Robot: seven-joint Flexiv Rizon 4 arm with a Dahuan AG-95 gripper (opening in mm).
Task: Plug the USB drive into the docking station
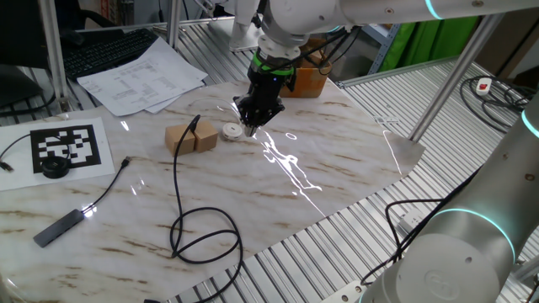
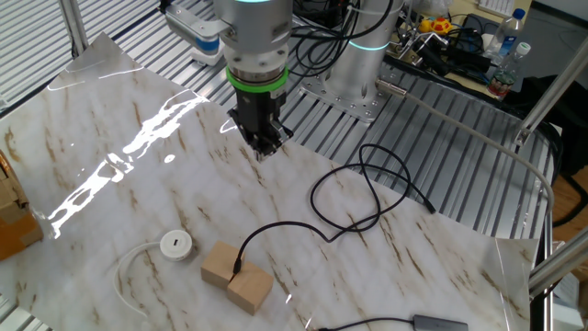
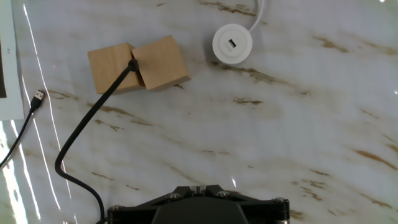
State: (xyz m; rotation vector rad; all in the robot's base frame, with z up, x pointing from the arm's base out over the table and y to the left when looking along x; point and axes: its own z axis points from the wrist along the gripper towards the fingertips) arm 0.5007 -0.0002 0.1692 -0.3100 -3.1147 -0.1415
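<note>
The USB drive's black plug tip (image 3: 132,64) sits wedged between two tan blocks (image 3: 160,61), and its long black cable (image 1: 181,202) loops toward the table's front. It also shows in both fixed views (image 1: 195,124) (image 2: 237,267). The docking station (image 3: 232,43) is a small round white disc with a slot on top, lying flat just right of the blocks (image 1: 232,131) (image 2: 175,245). My gripper (image 1: 253,126) hangs above the table beside the disc, apart from both things (image 2: 262,149). In the hand view its fingers (image 3: 199,186) meet and hold nothing.
A black round puck (image 1: 56,167) rests on a marker sheet (image 1: 72,145) at the left. A dark flat stick (image 1: 57,227) on a thin cable ends in a plug (image 3: 38,98). Papers (image 1: 143,76) lie at the back. A second arm's base (image 1: 455,252) stands off the table's corner.
</note>
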